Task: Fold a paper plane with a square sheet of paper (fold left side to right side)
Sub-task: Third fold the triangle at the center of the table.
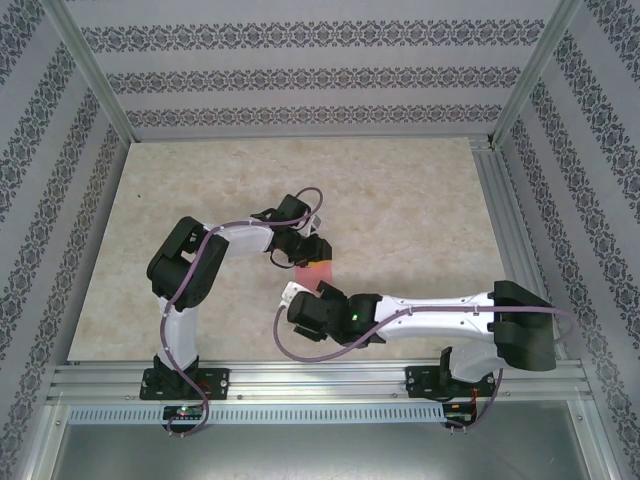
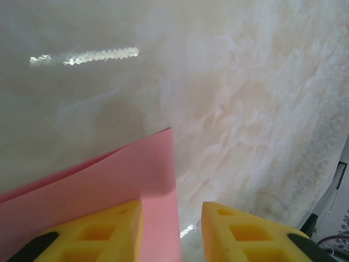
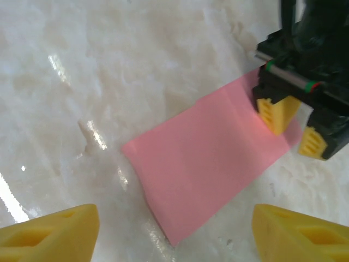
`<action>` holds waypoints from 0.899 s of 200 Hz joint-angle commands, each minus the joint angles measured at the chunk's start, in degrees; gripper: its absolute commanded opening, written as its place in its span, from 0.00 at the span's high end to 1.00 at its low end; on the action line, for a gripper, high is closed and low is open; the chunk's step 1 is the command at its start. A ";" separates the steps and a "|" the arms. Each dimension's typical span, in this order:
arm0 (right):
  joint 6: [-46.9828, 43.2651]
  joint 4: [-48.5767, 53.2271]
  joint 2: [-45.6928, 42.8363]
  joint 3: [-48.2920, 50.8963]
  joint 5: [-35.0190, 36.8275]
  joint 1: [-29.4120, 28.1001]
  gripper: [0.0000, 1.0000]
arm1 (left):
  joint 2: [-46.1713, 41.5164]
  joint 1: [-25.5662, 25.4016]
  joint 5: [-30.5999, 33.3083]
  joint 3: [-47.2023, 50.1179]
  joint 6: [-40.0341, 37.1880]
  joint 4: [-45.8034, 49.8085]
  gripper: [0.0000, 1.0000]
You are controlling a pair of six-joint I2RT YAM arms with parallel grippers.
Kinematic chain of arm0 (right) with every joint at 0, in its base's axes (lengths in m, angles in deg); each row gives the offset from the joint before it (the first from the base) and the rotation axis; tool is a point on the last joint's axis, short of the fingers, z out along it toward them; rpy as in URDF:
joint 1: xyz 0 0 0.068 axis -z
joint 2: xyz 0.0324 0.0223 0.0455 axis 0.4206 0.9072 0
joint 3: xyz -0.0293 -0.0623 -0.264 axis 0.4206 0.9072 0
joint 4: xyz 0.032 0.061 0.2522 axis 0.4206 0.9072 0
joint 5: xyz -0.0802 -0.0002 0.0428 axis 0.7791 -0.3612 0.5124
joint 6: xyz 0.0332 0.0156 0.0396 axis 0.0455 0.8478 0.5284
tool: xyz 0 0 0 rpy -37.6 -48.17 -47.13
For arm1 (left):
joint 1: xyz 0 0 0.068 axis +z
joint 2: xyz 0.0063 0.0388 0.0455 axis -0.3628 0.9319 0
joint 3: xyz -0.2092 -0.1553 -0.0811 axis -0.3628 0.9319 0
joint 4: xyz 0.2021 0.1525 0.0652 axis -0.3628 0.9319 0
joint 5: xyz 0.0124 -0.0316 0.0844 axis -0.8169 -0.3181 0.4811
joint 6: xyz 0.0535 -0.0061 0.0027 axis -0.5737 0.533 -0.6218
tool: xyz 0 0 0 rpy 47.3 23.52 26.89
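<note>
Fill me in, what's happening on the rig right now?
Two arms are working a thin pinkish-red sheet of paper lying on the pale marbled table. It reads as a rectangle, so it is probably folded once already. The left claw is open at one end, one finger on the paper and the other off its edge. The right claw hangs wide open over the opposite end, gripping nothing.

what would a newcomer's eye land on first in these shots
The pinkish-red sheet of paper stands out first, lying on the pale marbled table near its middle. The left gripper sits at one end with one yellow finger on the paper and the other just off its edge, while the right gripper hangs open over the opposite end.
</note>
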 commanded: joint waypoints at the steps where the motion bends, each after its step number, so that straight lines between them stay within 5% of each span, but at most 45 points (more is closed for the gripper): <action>1: 2.07 -0.54 -0.15 1.99 0.18 2.43 0.23 | -3.27 -0.63 -0.48 0.29 -1.14 0.39 0.61; 52: 11.09 -14.46 -10.31 9.03 -27.83 21.78 0.36 | -15.92 1.84 4.40 4.48 -1.87 5.07 0.44; 89: 24.44 -24.92 -7.39 12.73 -49.23 35.61 0.48 | -25.92 3.19 5.40 16.83 2.59 2.48 0.39; 131: 34.06 -32.44 2.58 11.76 -56.65 41.41 0.49 | -34.15 3.19 2.96 32.14 11.28 -6.59 0.38; 180: 36.44 -34.15 12.35 8.34 -57.29 42.87 0.50 | -37.63 2.80 1.13 36.91 14.03 -8.19 0.38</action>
